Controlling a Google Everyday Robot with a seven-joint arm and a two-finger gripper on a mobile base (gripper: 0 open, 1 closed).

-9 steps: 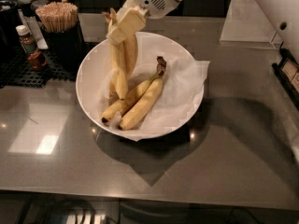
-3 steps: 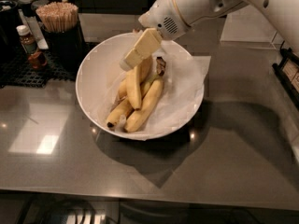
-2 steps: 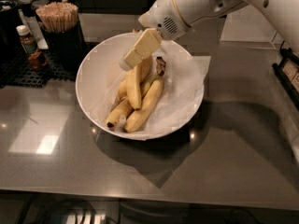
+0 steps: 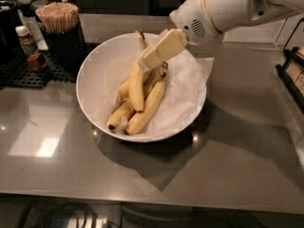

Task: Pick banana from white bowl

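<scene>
Banana under open end effector above white bowl | risk: high grip would let fruit pivot, slip free

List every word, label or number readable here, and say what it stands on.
No text can be read anywhere in the view.
The small bottle at the left has a label, too blurred to read.
The gripper, over the bananas in the white bowl, shows no marking.
</scene>
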